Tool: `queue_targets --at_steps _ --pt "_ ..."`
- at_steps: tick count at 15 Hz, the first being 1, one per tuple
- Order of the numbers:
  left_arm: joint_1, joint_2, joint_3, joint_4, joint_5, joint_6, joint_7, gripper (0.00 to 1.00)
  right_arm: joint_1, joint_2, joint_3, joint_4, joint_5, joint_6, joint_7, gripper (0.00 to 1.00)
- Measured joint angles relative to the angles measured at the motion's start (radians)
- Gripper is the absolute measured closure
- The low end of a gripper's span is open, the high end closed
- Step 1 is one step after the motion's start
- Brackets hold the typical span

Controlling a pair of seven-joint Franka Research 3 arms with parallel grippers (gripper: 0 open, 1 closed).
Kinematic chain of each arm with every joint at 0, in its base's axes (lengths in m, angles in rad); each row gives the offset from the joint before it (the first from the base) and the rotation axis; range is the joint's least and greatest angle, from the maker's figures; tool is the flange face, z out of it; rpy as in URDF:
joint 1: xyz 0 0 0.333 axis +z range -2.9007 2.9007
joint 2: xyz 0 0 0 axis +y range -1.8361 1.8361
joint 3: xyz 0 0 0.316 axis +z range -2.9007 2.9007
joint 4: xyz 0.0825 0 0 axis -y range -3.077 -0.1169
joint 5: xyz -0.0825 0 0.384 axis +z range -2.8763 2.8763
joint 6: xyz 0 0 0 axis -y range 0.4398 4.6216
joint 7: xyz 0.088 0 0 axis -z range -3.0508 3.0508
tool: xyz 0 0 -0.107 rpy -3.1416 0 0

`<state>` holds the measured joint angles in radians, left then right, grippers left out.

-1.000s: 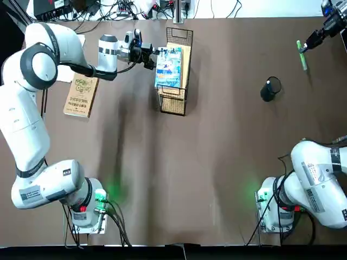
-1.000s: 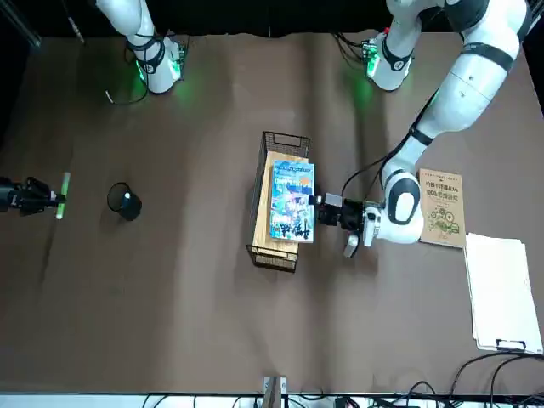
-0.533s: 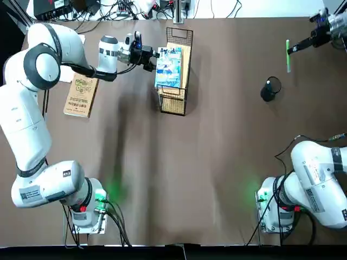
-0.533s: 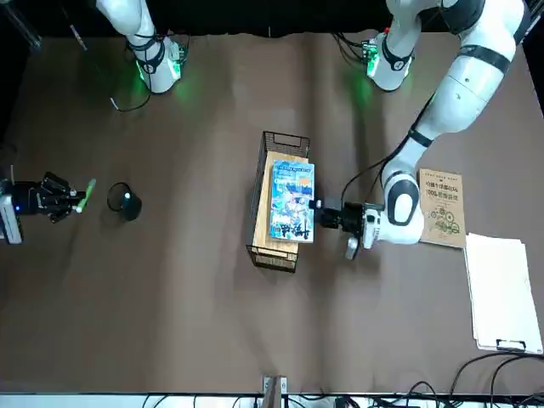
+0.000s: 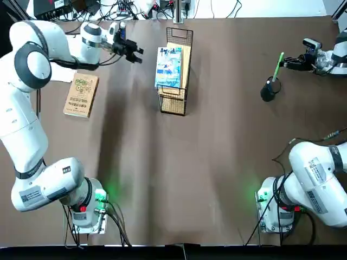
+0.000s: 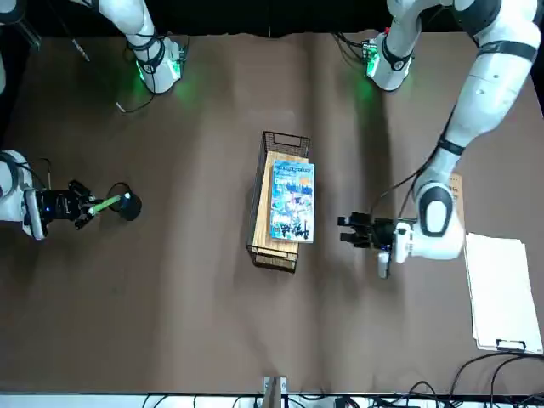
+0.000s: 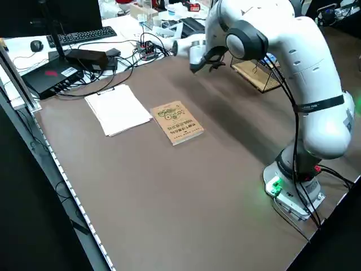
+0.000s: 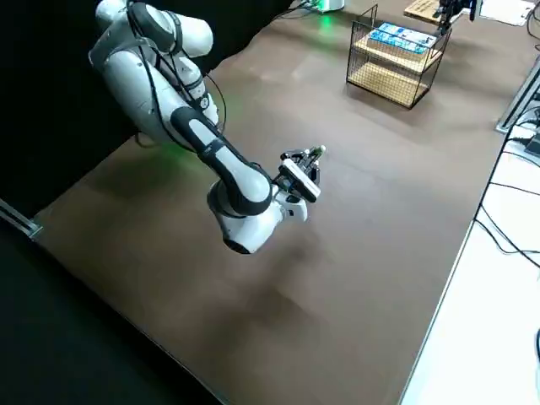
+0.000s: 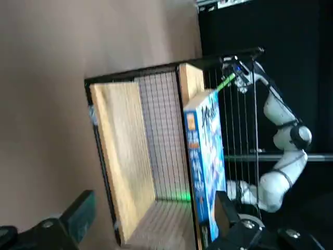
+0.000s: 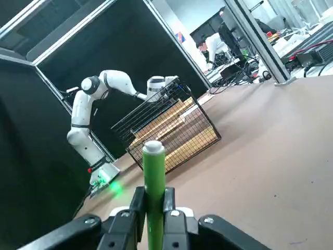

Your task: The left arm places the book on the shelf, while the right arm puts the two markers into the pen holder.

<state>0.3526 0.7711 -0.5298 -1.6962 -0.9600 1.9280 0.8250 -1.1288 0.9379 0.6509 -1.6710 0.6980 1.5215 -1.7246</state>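
Since a second ago: left claw [image 5: 135,54] pulled back empty and open, book [image 5: 168,66] left on shelf [image 5: 174,101] beyond its tips; right claw [image 5: 287,63] swung over, clenched on light, stiff, slippery green marker [image 5: 278,65], tip just above pen holder [image 5: 269,90] — best pinched mid-barrel.

I can see print on the book [image 6: 292,202] and the tan book [image 7: 176,122], but none of it is legible.

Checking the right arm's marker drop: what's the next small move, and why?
Probably ease the right gripper on toward the pen holder and tip the green marker upright over its mouth before opening. The marker is clamped at a slant, its tip near the cup's rim but not inside. The book already lies on the shelf, and the left gripper is clear of it, open.
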Motion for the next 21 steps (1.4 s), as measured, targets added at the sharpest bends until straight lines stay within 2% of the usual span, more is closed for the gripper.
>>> queue_targets --at_steps 4,5,11,12,13,14,16,17,19,21 --pt "0.125 -0.019 -0.004 0.018 0.204 -0.152 -0.143 0.0 0.023 0.0 -0.041 0.008 0.003 0.0 -0.027 0.81" --pt "0.14 -0.023 -0.005 0.032 0.246 -0.171 -0.196 0.0 0.023 0.0 -0.048 0.011 0.003 -0.001 -0.027 0.77" --pt "0.124 -0.07 -0.017 0.089 0.492 -0.183 -0.597 0.0 0.025 -0.036 -0.057 0.017 0.003 -0.02 0.02 0.21" --pt "0.112 -0.091 -0.017 0.098 0.535 -0.183 -0.672 0.0 0.026 -0.049 -0.057 0.018 0.003 -0.031 0.034 0.15" --pt "0.09 -0.118 -0.009 0.109 0.566 -0.182 -0.739 0.0 0.027 -0.064 -0.057 0.019 0.003 -0.045 0.058 0.15" --pt "0.053 -0.153 0.019 0.127 0.582 -0.182 -0.795 0.0 0.029 -0.08 -0.057 0.024 0.003 -0.053 0.096 0.16" --pt "-0.07 -0.248 0.154 0.164 0.59 -0.182 -0.869 0.0 0.033 -0.123 -0.052 0.039 -0.012 -0.059 0.21 0.16" --pt "-0.201 -0.359 0.323 0.18 0.59 -0.184 -0.892 0.0 0.041 -0.177 -0.036 0.066 -0.073 -0.061 0.338 0.15" --pt "-0.254 -0.462 0.407 0.179 0.592 -0.186 -0.899 0.0 0.055 -0.236 -0.006 0.095 -0.157 -0.061 0.491 0.15" --pt "-0.258 -0.549 0.429 0.176 0.615 -0.196 -0.908 0.0 0.093 -0.312 0.018 0.12 -0.259 -0.061 0.685 0.13"
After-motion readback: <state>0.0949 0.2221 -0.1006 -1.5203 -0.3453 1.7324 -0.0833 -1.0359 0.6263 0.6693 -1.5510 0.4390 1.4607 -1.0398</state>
